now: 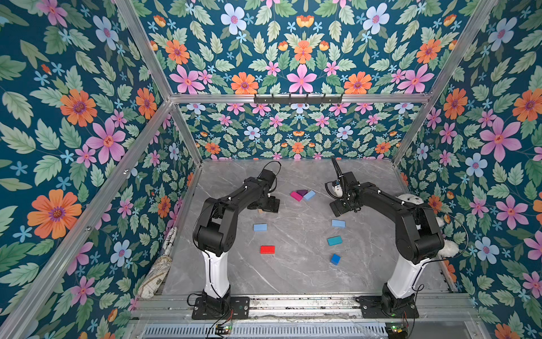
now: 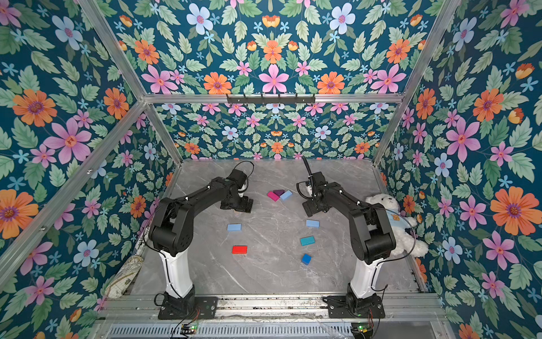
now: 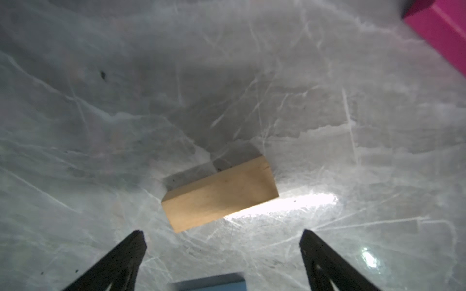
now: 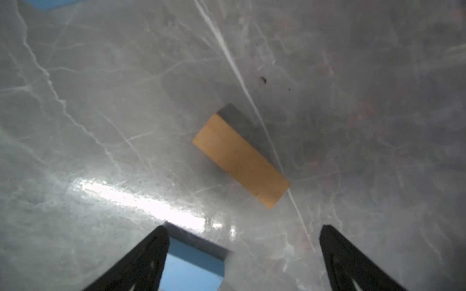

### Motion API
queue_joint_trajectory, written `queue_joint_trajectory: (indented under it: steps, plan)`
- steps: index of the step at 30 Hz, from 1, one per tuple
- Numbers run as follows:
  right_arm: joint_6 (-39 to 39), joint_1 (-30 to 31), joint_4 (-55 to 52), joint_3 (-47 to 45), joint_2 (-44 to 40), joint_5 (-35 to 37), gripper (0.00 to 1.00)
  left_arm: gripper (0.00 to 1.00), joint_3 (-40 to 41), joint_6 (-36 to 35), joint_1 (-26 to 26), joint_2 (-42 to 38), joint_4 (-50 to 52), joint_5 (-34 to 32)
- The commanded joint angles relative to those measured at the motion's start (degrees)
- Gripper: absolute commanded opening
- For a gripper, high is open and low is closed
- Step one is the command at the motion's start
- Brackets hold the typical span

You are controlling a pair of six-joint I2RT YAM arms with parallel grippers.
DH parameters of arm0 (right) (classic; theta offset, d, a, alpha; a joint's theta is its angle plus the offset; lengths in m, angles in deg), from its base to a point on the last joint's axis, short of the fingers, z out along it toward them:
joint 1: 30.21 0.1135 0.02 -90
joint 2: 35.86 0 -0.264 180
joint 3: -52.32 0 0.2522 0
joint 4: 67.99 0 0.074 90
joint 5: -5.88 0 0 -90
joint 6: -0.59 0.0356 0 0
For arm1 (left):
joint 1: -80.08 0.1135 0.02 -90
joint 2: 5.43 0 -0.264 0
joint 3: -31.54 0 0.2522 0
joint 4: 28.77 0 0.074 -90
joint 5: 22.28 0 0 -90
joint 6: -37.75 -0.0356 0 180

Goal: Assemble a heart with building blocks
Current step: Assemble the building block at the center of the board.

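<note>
Grey marble worktop [image 1: 293, 273] is being shared by the building blocks [image 1: 267, 249]: a magenta block [image 1: 296, 196] and a light blue block [image 1: 309, 195] are lying against the purple triangle [image 1: 302, 192]. Left of that triangle, a tan block [image 3: 219, 194] is being faced by the wide-spread left gripper [image 3: 223, 231]; right of it, a second tan block [image 4: 240, 160] by the equally wide right gripper [image 4: 243, 226].

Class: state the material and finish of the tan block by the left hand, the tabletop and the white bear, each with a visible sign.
Tan block: probably unpainted wood, matt; faint grain. Tabletop: marble-look, perhaps laminate, glossy; veins, glare. White bear: plush fabric, fuzzy.
</note>
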Motion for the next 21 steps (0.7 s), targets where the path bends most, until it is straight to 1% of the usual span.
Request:
queue_joint_trajectory:
  steps: [1,4,6,8,11,14,16,21]
  plan:
    - [-0.6,0.0,0.9,3.1,2.3,1.2,0.95,0.99,-3.2,-2.2,0.3,1.6,4.3,-3.8]
    - [1.2,-0.2,-0.5,4.9,3.7,-1.9,0.95,0.99,-4.5,-1.3,0.4,2.6,6.2,-2.8]
    - [1.9,-0.2,-1.3,5.1,4.2,-3.1,0.95,0.99,-3.4,-0.1,0.4,2.1,6.0,-1.8]
    - [0.3,-0.2,-0.5,3.5,3.5,-3.6,0.93,0.99,-1.0,-1.0,0.3,0.8,4.4,-0.9]
    - [-2.8,-0.8,2.1,0.5,2.0,-2.3,0.90,0.99,1.8,-4.7,0.3,-1.8,2.6,-4.6]
    - [-3.4,-3.2,2.6,1.5,3.3,-2.6,0.88,0.97,1.2,-10.4,0.6,-1.9,2.4,-6.0]
    - [-4.2,-4.7,1.9,3.5,5.0,-3.1,0.86,0.96,0.3,-13.0,0.7,-1.2,1.8,-7.1]
    - [-6.1,-6.6,-0.7,6.5,8.2,-8.2,0.82,0.93,-2.3,-17.8,1.1,2.0,1.4,-5.8]
